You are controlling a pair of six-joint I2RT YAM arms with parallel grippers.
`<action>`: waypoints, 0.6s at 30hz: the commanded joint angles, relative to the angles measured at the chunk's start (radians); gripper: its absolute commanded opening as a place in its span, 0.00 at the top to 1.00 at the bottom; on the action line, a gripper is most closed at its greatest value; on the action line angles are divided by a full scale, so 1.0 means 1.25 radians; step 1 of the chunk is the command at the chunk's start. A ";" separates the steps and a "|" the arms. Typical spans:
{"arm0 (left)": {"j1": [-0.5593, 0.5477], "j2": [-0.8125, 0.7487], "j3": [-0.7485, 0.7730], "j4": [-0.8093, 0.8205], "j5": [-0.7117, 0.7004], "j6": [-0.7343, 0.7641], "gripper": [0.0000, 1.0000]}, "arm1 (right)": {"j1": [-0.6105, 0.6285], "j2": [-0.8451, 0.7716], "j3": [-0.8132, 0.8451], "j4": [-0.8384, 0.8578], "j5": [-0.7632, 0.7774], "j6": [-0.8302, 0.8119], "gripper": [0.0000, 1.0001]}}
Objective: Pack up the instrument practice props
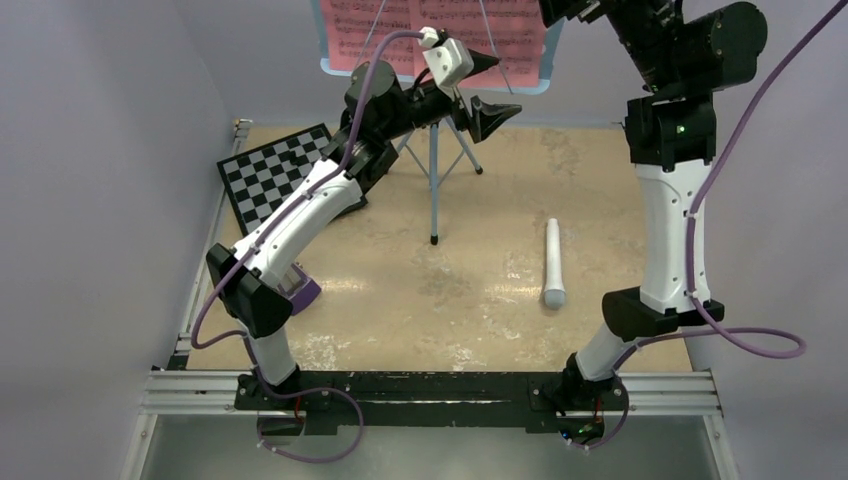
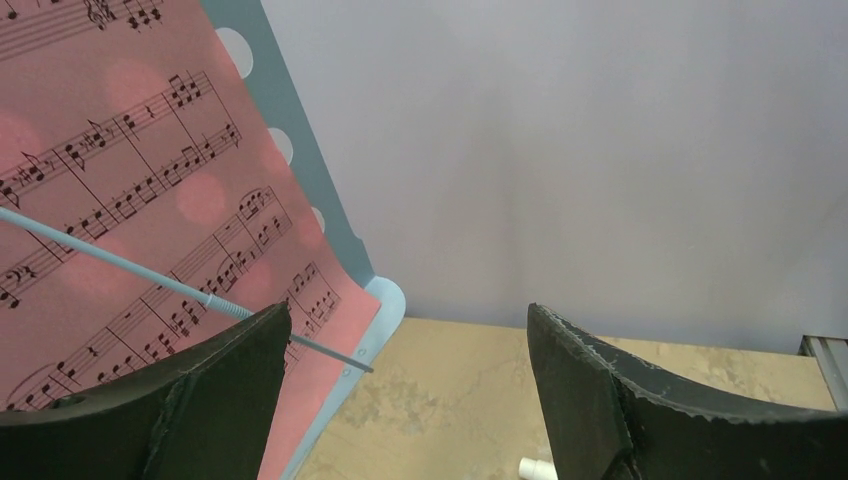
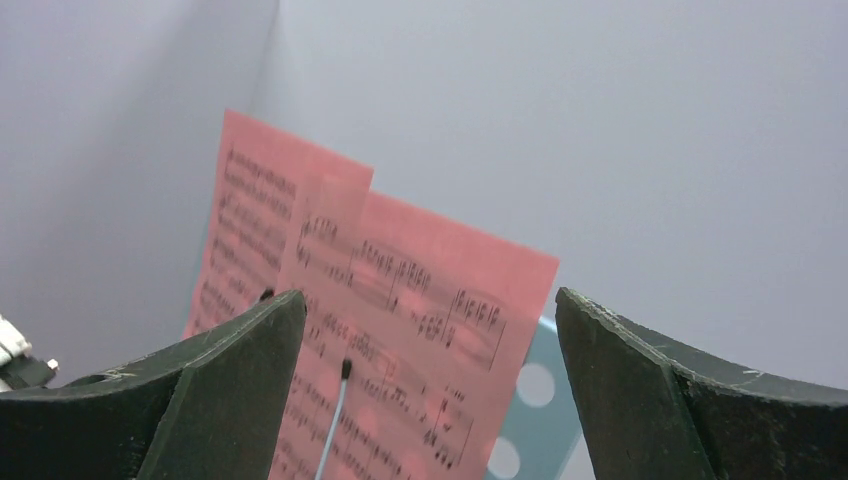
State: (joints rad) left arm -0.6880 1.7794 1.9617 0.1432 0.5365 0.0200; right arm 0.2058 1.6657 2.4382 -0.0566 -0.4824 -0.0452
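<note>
Two grippers: left gripper (image 1: 503,85) and right gripper (image 3: 430,300) both gape wide, holding nothing, raised beside the pink pages (image 1: 400,30).
Music stand (image 1: 434,160): upright at the tabletop's (image 1: 420,300) far edge, pages leaning on it.
White tube (image 1: 552,262): lying right of centre.
Purple wedge (image 1: 305,292): left edge, partly hidden under the left arm.
Chessboard (image 1: 270,175): far left corner.
</note>
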 commanded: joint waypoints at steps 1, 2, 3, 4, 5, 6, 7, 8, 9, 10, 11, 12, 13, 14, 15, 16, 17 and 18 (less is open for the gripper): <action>-0.002 0.026 0.065 0.049 -0.012 0.013 0.09 | -0.003 0.023 0.073 0.105 0.039 -0.012 0.01; -0.002 0.031 0.071 0.050 -0.008 0.013 0.09 | -0.003 0.042 0.097 0.104 0.040 -0.016 0.01; -0.003 0.037 0.078 0.050 -0.002 0.013 0.09 | -0.003 0.061 0.122 0.101 0.040 -0.017 0.01; -0.002 0.042 0.083 0.050 0.006 0.012 0.10 | -0.004 0.077 0.147 0.102 0.040 -0.018 0.01; -0.003 0.044 0.084 0.050 0.015 0.012 0.10 | -0.004 0.092 0.157 0.106 0.043 -0.020 0.01; -0.003 0.045 0.084 0.051 0.020 0.011 0.10 | -0.004 0.104 0.166 0.111 0.047 -0.018 0.01; -0.003 0.044 0.083 0.050 0.025 0.011 0.11 | -0.004 0.119 0.174 0.116 0.050 -0.014 0.01; -0.003 0.042 0.080 0.050 0.030 0.013 0.11 | -0.005 0.133 0.185 0.120 0.053 -0.010 0.01; -0.003 0.039 0.076 0.050 0.031 0.017 0.11 | -0.005 0.145 0.194 0.125 0.057 -0.006 0.01; -0.003 0.037 0.074 0.049 0.034 0.021 0.12 | -0.004 0.159 0.205 0.128 0.063 -0.004 0.01; -0.003 0.035 0.072 0.049 0.038 0.026 0.12 | -0.004 0.172 0.215 0.129 0.071 -0.003 0.01; -0.004 0.034 0.069 0.048 0.042 0.030 0.12 | -0.004 0.184 0.222 0.132 0.080 -0.006 0.01; -0.004 0.033 0.067 0.049 0.050 0.033 0.13 | -0.004 0.197 0.227 0.134 0.086 -0.009 0.01; -0.003 0.033 0.067 0.049 0.059 0.038 0.14 | -0.004 0.205 0.230 0.136 0.091 -0.011 0.01; -0.003 0.034 0.067 0.050 0.066 0.040 0.14 | -0.004 0.211 0.231 0.137 0.092 -0.012 0.01; -0.003 0.034 0.066 0.051 0.069 0.039 0.15 | -0.004 0.216 0.231 0.137 0.093 -0.011 0.01; -0.004 0.031 0.065 0.047 0.069 0.035 0.15 | -0.004 0.219 0.231 0.137 0.089 -0.011 0.01; -0.003 0.020 0.058 0.050 0.056 0.029 0.15 | -0.004 0.221 0.231 0.135 0.084 -0.011 0.01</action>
State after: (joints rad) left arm -0.6880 1.8351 2.0235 0.1619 0.5869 0.0460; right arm 0.2035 1.9438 2.6972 0.0822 -0.4061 -0.0566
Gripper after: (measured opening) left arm 0.851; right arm 0.986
